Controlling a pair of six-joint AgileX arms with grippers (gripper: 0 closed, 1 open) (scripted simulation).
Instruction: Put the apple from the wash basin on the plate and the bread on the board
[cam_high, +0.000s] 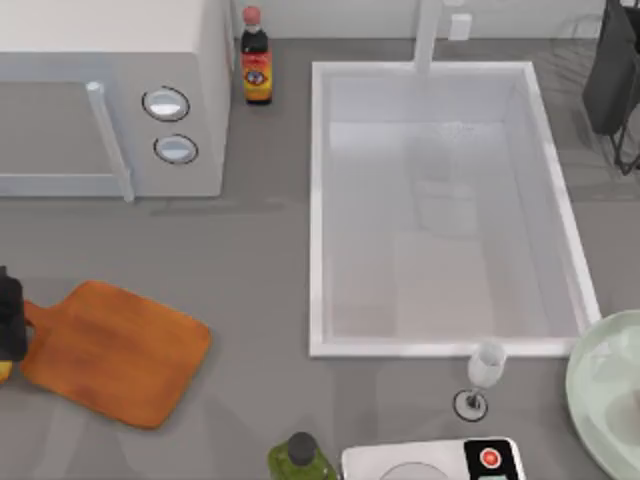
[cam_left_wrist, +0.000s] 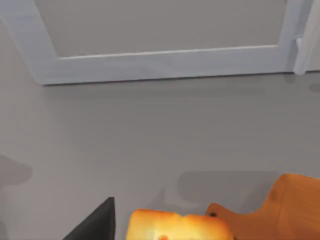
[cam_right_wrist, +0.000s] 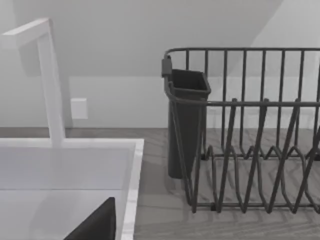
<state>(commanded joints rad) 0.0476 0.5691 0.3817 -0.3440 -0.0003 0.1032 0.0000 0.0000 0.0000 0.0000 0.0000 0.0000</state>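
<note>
The golden-yellow bread (cam_left_wrist: 177, 226) rests on the grey table just beside the handle of the orange-brown board (cam_left_wrist: 280, 210). My left gripper (cam_high: 8, 335) hangs over it at the table's far left edge, open; one dark finger (cam_left_wrist: 97, 226) stands a small gap away from the loaf's side. A yellow sliver of the bread (cam_high: 3, 372) peeks out under that arm, left of the board (cam_high: 115, 350). The white wash basin (cam_high: 318, 200) holds nothing. The mint-green plate (cam_high: 605, 385) sits at the right edge, a sliver of the apple showing on it. The apple is mostly out of view. My right gripper (cam_high: 612, 70) is parked at the back right, open.
A grey-white microwave (cam_high: 110, 95) fills the back left, with a dark sauce bottle (cam_high: 257, 58) beside it. A wine glass (cam_high: 484, 372), a green bottle (cam_high: 300, 455) and a white scale (cam_high: 430, 460) stand near the front. A black dish rack (cam_right_wrist: 245, 130) stands right of the basin.
</note>
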